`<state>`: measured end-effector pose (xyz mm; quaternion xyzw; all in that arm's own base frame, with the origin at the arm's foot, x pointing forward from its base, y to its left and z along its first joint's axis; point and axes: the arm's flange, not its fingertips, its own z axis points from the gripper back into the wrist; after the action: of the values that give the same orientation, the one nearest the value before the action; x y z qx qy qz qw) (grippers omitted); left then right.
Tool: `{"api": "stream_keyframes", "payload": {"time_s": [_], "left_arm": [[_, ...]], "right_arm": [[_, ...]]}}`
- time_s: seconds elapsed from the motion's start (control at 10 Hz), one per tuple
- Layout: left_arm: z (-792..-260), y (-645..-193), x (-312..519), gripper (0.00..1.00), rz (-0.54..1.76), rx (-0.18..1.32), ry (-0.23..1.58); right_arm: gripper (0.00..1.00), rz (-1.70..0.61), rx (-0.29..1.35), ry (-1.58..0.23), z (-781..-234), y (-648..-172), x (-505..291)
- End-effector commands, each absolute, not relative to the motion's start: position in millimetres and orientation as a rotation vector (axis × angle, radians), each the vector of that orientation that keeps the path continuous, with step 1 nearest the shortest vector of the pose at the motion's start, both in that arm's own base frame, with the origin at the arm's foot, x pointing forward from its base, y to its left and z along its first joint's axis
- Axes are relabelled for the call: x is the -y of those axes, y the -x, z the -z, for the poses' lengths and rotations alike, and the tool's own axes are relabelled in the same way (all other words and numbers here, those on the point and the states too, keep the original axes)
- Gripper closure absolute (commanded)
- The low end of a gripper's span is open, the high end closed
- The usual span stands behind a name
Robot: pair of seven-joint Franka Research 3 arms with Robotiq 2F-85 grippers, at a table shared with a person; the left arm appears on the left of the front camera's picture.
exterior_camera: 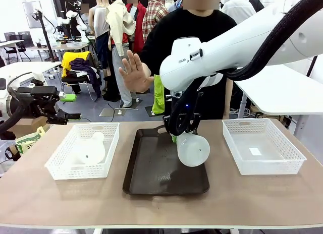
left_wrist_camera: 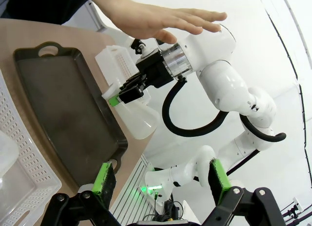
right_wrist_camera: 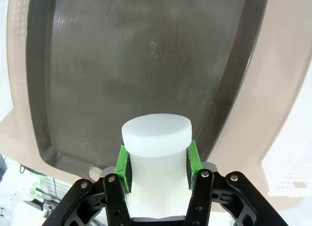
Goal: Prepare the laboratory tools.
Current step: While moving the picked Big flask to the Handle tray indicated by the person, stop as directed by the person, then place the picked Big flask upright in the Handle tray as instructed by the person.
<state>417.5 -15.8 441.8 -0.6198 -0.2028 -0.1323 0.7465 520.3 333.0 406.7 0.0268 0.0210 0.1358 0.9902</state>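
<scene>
Over the dark, matte, handled tray on the counter, my right fingers are clamped on the narrow neck of a translucent white conical flask. It is tilted, with its wide round base toward the front camera. From my right wrist, a smooth round white end sits between the green pads, and the rest is cut off below. The second flask lies in the left mesh basket, its outline blurred by the lattice. My left fingers are spread and empty above the counter's left end.
</scene>
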Motion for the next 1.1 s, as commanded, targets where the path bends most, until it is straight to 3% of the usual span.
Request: {"api": "stream_keyframes", "payload": {"time_s": [0.0, 1.0], "left_arm": [[-443.4, -416.8, 12.9, 0.0, 0.305, 0.437, 1.356], [-443.4, -416.8, 12.9, 0.0, 0.305, 0.437, 1.356]], "right_arm": [[1.0, -0.272, -0.04, -0.051, -404.1, -519.3, -331.7], [1.0, -0.272, -0.04, -0.051, -404.1, -519.3, -331.7]]}}
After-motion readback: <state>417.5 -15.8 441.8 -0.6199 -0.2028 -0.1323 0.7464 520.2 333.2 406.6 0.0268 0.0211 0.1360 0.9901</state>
